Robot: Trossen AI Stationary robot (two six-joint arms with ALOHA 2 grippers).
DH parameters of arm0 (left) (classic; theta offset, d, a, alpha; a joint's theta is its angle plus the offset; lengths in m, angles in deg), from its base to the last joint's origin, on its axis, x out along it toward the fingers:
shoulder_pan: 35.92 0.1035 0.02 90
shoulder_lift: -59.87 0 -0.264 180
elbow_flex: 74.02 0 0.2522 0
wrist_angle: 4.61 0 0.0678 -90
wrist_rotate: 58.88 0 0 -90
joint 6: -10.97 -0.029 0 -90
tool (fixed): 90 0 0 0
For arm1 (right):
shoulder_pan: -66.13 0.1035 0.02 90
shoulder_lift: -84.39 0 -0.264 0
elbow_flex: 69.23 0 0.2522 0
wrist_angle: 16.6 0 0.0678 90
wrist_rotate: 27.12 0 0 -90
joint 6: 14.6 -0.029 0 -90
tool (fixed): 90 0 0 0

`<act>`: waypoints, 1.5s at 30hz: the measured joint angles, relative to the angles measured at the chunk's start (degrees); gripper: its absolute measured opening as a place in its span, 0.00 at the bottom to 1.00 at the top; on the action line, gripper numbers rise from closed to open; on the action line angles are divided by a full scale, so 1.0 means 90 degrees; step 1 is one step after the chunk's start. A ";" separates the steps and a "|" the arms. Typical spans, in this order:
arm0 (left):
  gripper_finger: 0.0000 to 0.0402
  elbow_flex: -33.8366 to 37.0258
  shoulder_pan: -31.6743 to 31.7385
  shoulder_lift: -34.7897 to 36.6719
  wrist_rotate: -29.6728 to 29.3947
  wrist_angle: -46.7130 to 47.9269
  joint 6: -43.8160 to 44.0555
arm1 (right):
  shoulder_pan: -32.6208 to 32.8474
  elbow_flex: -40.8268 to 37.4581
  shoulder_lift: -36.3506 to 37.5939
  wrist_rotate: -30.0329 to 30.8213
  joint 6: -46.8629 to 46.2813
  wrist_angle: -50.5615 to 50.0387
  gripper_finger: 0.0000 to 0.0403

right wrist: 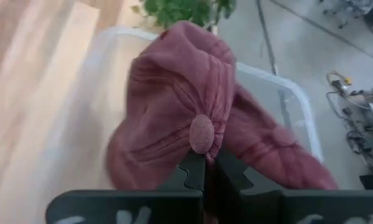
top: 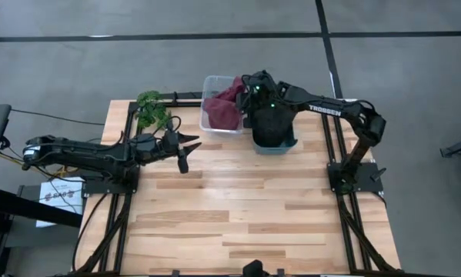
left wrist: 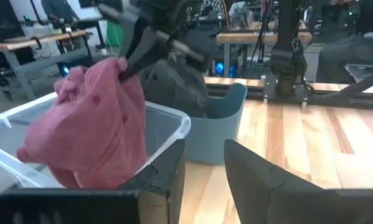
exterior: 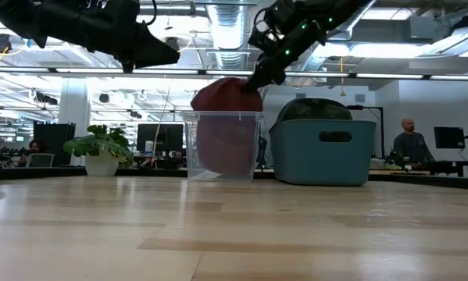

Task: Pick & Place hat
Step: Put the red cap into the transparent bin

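A dark red hat (right wrist: pixel 174 118) hangs from my right gripper (right wrist: pixel 205 163) over the clear plastic bin (top: pixel 215 115) at the table's far edge. Its lower part (exterior: pixel 222 148) reaches down inside the bin. More red cloth (right wrist: pixel 279 152) lies in the bin beside it. The right gripper is shut on the hat. My left gripper (top: pixel 188 146) hovers open above the table, left of the bin and apart from it, with its fingers pointing toward the bin (left wrist: pixel 167 124). A teal bin (top: pixel 276 138) holding dark hats (top: pixel 270 123) stands right of the clear one. My right gripper pinches the red hat's crown beside its top button (right wrist: pixel 202 134), a bunched fold of cloth between the two fingers (right wrist: pixel 189 171). The fingers come slanting down from the table's right side (left wrist: pixel 127 62). The hat hangs slack below them, its lower part inside the clear bin.
A potted plant (top: pixel 151 109) stands at the far left corner behind the left gripper. Black frame rails (top: pixel 334 154) run along both table sides. Bare wood (top: pixel 245 208) stretches from the bins to the near edge. People sit at desks in the room beyond (exterior: pixel 409 144).
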 joint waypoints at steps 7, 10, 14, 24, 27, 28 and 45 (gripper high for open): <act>0.27 0.0000 0.0424 0.0000 0.0473 -0.0118 -0.0152 | -0.0392 0.0000 -0.0328 -0.0003 0.0005 0.0509 0.00; 0.27 0.0000 0.0719 -0.0050 0.0899 -0.0206 -0.0119 | -0.0480 -0.0002 -0.0410 -0.0002 -0.0016 0.0565 0.02; 0.27 0.0002 0.1084 -0.0299 0.1275 -0.0405 -0.0027 | -0.0459 0.0000 -0.0397 -0.0008 -0.0013 0.0577 0.06; 0.27 -0.0358 0.1858 -0.1876 0.2041 -0.1526 0.0010 | -0.0314 0.0000 -0.0347 -0.0340 -0.0003 0.0591 0.24; 0.27 -0.0597 0.2125 -0.2310 0.2036 -0.1546 0.0001 | -0.0318 0.0000 -0.0347 -0.0334 0.0018 0.0592 0.30; 0.27 -0.0660 0.2221 -0.2417 0.2035 -0.1546 -0.0011 | -0.0316 0.0000 -0.0338 -0.0320 0.0055 0.0592 0.33; 0.27 -0.0996 0.3820 -0.2917 0.2033 -0.1575 0.0263 | -0.0417 0.0000 0.0515 0.0051 0.0067 0.0305 0.49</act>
